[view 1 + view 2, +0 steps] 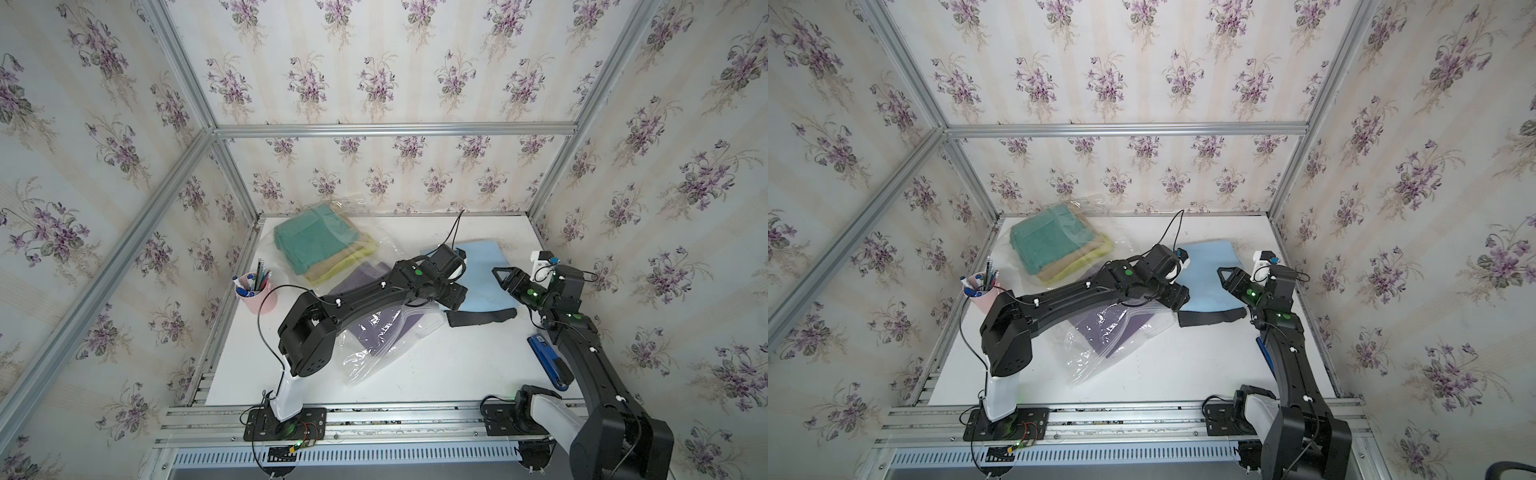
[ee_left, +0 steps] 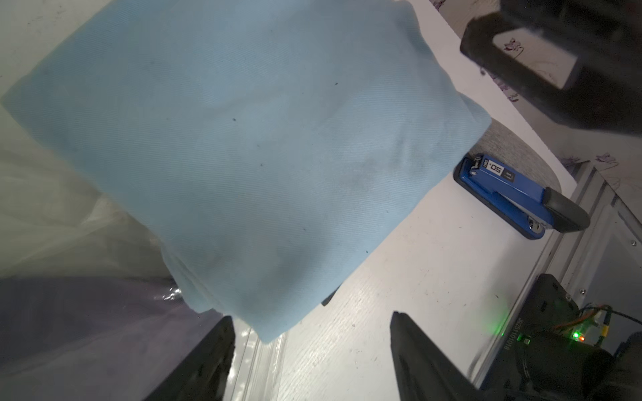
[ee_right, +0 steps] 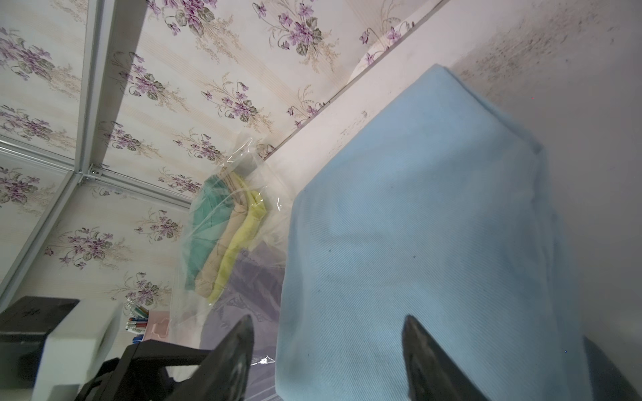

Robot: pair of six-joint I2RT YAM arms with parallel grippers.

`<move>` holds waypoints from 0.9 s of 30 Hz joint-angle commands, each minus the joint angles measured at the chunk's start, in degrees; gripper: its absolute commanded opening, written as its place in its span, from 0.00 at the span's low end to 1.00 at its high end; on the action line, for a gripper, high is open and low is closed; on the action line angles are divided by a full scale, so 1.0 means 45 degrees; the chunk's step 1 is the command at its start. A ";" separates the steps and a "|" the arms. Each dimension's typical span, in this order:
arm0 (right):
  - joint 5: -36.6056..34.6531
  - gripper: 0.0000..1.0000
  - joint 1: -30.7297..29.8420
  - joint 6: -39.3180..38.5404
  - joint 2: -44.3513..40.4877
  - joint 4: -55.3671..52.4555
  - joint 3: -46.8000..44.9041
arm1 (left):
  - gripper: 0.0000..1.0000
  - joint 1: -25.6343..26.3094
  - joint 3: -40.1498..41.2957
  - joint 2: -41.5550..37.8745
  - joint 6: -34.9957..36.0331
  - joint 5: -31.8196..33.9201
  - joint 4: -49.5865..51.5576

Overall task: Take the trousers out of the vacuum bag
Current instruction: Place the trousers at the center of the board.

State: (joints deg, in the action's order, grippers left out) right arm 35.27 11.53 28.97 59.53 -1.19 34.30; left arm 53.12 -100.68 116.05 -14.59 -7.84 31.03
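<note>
Left tool (image 2: 310, 316) hovers beside blue trousers (image 2: 243, 139).

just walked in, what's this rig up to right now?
Two arms are emptying a large clear plastic vacuum bag of folded trousers. The light blue pair lies out on the white table, partly over a dark grey pair. The purple pair sits inside near the bag's mouth, and a stack of teal, khaki and yellow pairs lies deeper in. The left gripper and right gripper are open and empty, by the blue pair.
</note>
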 commanded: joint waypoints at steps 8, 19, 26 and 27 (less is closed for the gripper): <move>-0.1644 0.35 -0.0043 0.1241 0.1691 0.0148 -0.0818 | 0.52 0.0030 -0.0652 0.1822 -0.1178 -0.1184 -0.0967; -0.3744 0.28 0.0015 0.1914 0.2382 0.0633 -0.2128 | 0.50 0.0656 0.0367 0.2557 -0.1745 -0.1869 -0.1732; -0.3370 0.31 0.0016 0.2117 0.2197 0.1574 -0.2442 | 0.51 0.0673 0.1012 0.2293 -0.1812 -0.1545 -0.1929; -0.3364 0.32 0.0011 0.2090 0.1915 0.1472 -0.2348 | 0.52 0.0675 0.0954 0.2192 -0.1732 -0.1512 -0.1826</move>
State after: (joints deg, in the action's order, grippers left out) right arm 22.00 11.53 38.00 69.76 5.21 23.44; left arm 56.16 -96.29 126.85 -22.41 -16.05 21.69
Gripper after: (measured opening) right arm 0.312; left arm 0.515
